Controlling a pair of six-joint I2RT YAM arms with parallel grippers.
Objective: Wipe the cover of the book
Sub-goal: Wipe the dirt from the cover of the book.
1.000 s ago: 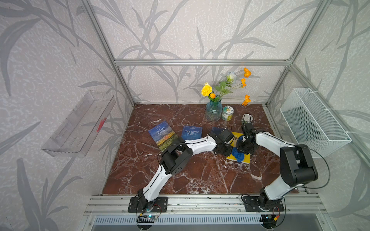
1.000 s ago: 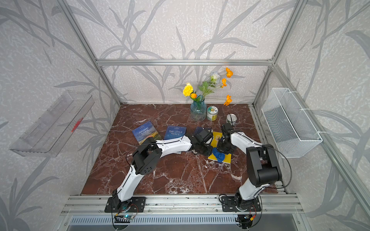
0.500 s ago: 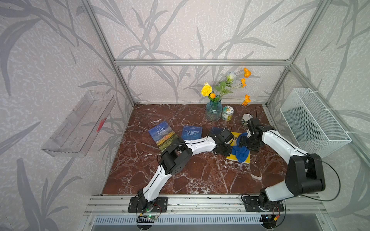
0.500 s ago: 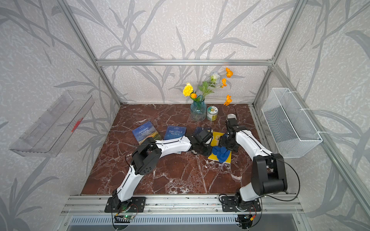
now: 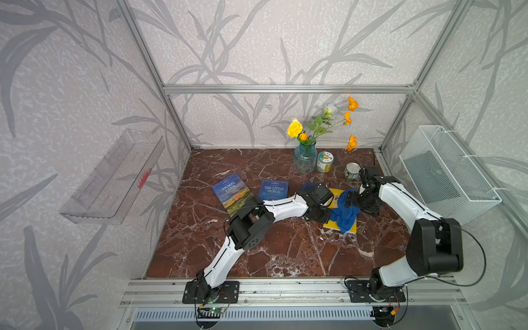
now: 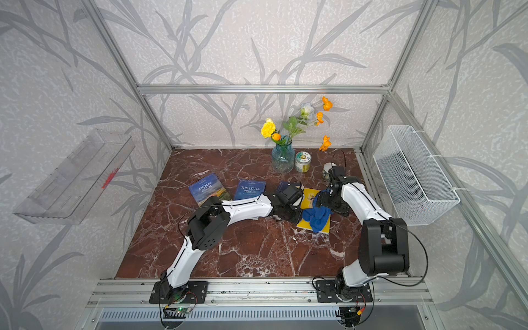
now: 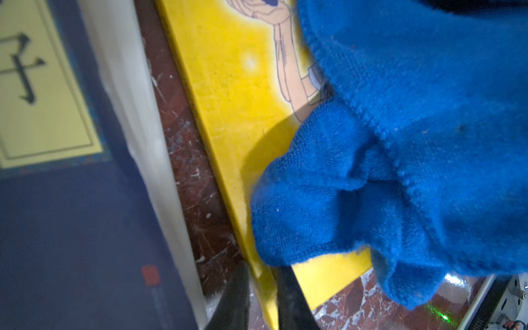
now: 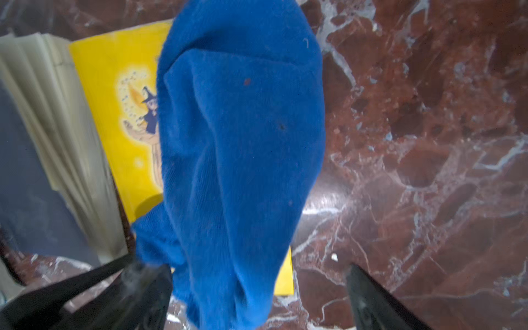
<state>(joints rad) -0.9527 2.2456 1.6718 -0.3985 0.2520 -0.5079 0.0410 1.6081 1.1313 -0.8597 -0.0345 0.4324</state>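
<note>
A yellow book (image 5: 332, 225) (image 6: 308, 197) lies flat on the marble at right of centre. A crumpled blue cloth (image 5: 347, 211) (image 6: 318, 215) rests on its cover and hides much of it. My left gripper (image 5: 325, 215) (image 7: 263, 274) is shut on the book's left edge, one finger (image 7: 237, 288) under it and one on the cover (image 7: 228, 85). Just over the cloth's far end, my right gripper (image 5: 354, 200) (image 8: 254, 271) stands open. The cloth (image 8: 243, 143) lies loose between its spread fingers.
A dark blue book (image 5: 308, 185) (image 7: 57, 200) lies close beside the yellow one. Two more books (image 5: 273, 190) (image 5: 233, 193) lie to the left. A vase (image 5: 305, 160) and two tins (image 5: 325, 161) (image 5: 351, 171) stand behind. A wire basket (image 5: 445, 174) hangs on the right wall.
My right gripper has opened and let go of the blue cloth, then drawn back toward the rear right. The cloth now lies loose on the book. The left gripper has kept its hold.
</note>
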